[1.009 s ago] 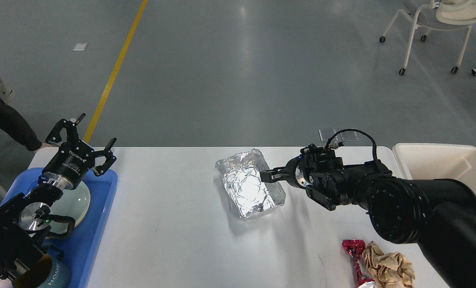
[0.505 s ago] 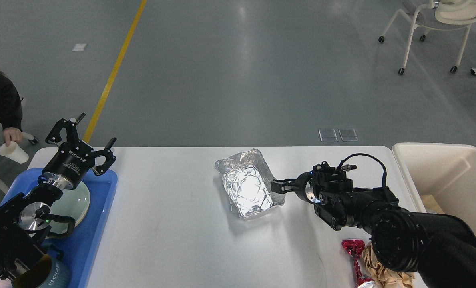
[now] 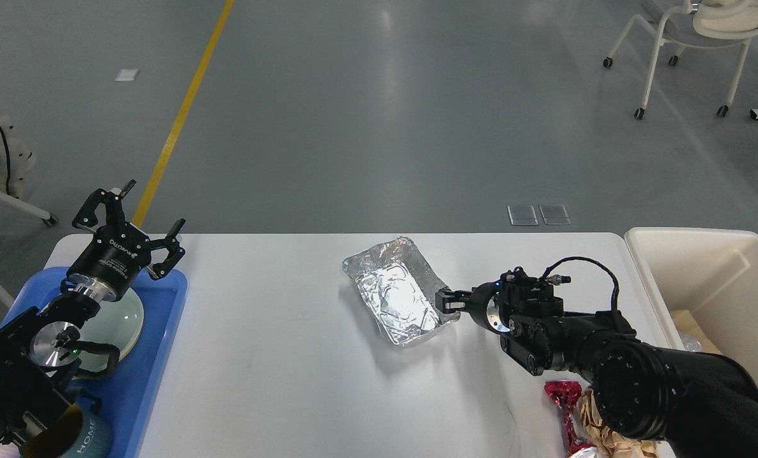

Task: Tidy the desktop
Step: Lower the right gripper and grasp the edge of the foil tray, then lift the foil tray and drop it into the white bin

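The white-grey desktop (image 3: 277, 356) fills the lower half of the head view. A crumpled silver foil tray (image 3: 396, 294) lies at its middle. My right gripper (image 3: 447, 300) is at the foil tray's right rim, with its fingers closed on that rim. My left gripper (image 3: 133, 219) is open and empty, held above the far end of the blue tray (image 3: 156, 356) at the desktop's left edge.
The blue tray holds a pale plate (image 3: 121, 321) and a teal mug (image 3: 89, 439). A cream bin (image 3: 716, 267) stands at the right with paper inside. A red foil wrapper (image 3: 564, 401) and crumpled brown paper (image 3: 598, 432) lie at the front right.
My right gripper has moved nearer and to the right, along the foil tray's right rim. The tray's right side has shifted and turned with it. The person at the far left has gone. My left arm is still.
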Motion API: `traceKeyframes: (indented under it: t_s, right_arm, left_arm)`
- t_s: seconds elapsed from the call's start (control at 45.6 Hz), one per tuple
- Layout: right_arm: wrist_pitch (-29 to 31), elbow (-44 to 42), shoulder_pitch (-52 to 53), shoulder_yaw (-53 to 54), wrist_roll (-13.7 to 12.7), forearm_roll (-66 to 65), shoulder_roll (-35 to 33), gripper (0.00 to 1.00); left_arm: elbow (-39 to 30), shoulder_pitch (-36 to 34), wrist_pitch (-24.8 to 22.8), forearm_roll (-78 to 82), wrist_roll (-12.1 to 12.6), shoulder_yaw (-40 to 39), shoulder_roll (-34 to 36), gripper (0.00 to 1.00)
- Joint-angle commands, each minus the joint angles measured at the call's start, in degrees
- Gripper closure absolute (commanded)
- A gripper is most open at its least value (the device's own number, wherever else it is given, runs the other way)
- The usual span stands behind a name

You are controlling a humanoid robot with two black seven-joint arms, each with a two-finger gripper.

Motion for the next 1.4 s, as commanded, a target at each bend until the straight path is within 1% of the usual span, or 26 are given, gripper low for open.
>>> traceKeyframes:
  t_s: [0.0, 0.285, 0.395, 0.505, 0.658, 0.724, 0.768, 0.834, 0.921, 0.987, 1.031, 1.075, 1.185, 1.25, 1.316, 1.338, 1.36, 1.382]
  right_arm:
    - [0.2, 0.1, 0.0, 0.0, 0.6, 0.0, 0.0, 1.0]
    - [1.0, 1.0, 1.9, -0.4, 0.9, 0.0, 0.3, 1.0]
    - [1.3, 4.4, 6.5, -0.9, 1.8, 0.0, -1.6, 1.0]
    - [3.0, 13.7, 14.3, -0.6, 2.0, 0.0, -7.4, 1.0]
    - [4.0, 34.6, 33.0, -0.8, 2.0, -0.4, -18.5, 1.0]
    - [7.3, 43.6, 43.0, -0.8, 2.0, -0.8, -24.2, 1.0]
    - [11.3, 49.0, 50.2, -0.8, 2.0, -1.2, -28.1, 1.0]
    - [19.3, 55.4, 61.0, -0.8, 2.0, -2.8, -34.0, 1.0]
    - [30.5, 60.1, 72.9, -0.3, 2.0, -6.9, -41.3, 1.0]
    - [37.7, 60.9, 78.8, 0.0, 2.0, -9.2, -45.0, 1.0]
    - [40.5, 60.9, 81.0, 0.0, 2.0, -10.2, -46.5, 1.0]
    - [41.3, 60.9, 81.8, 0.0, 2.0, -11.3, -48.1, 1.0]
    - [40.8, 59.6, 81.5, -1.0, 1.9, -17.7, -51.8, 1.0]
    - [38.7, 56.6, 78.8, -3.0, 1.9, -22.4, -54.2, 1.0]
    - [34.2, 52.1, 71.8, -4.8, 1.9, -25.6, -56.3, 1.0]
    - [32.1, 49.8, 68.7, -5.1, 2.0, -26.3, -56.9, 1.0]
    - [26.8, 43.1, 60.6, -5.4, 2.1, -26.9, -57.8, 1.0]
    - [24.7, 40.2, 57.1, -5.5, 2.3, -26.9, -58.0, 1.0]
  left_arm:
    - [0.0, 0.0, 0.0, 0.0, 0.0, 0.0, 0.0, 0.0]
    - [0.0, 0.0, 0.0, 0.0, 0.0, 0.0, 0.0, 0.0]
    - [0.0, 0.0, 0.0, 0.0, 0.0, 0.0, 0.0, 0.0]
    - [0.0, 0.0, 0.0, 0.0, 0.0, 0.0, 0.0, 0.0]
    - [0.0, 0.0, 0.0, 0.0, 0.0, 0.0, 0.0, 0.0]
    - [0.0, 0.0, 0.0, 0.0, 0.0, 0.0, 0.0, 0.0]
    - [0.0, 0.0, 0.0, 0.0, 0.0, 0.0, 0.0, 0.0]
    - [0.0, 0.0, 0.0, 0.0, 0.0, 0.0, 0.0, 0.0]
    - [0.0, 0.0, 0.0, 0.0, 0.0, 0.0, 0.0, 0.0]
    - [0.0, 0.0, 0.0, 0.0, 0.0, 0.0, 0.0, 0.0]
    - [0.0, 0.0, 0.0, 0.0, -0.1, 0.0, 0.0, 0.0]
    - [0.0, 0.0, 0.0, 0.0, -0.1, 0.0, 0.0, 0.0]
    - [0.0, 0.0, 0.0, 0.0, -0.2, 0.0, 0.0, 0.0]
    - [0.0, 0.0, 0.0, 0.0, -0.1, 0.0, 0.0, 0.0]
    - [0.0, 0.0, 0.0, 0.0, -0.1, 0.0, 0.0, 0.0]
    - [0.0, 0.0, 0.0, 0.0, -0.1, 0.0, 0.0, 0.0]
    - [0.0, 0.0, 0.0, 0.0, -0.1, 0.0, 0.0, 0.0]
    - [0.0, 0.0, 0.0, 0.0, -0.1, 0.0, 0.0, 0.0]
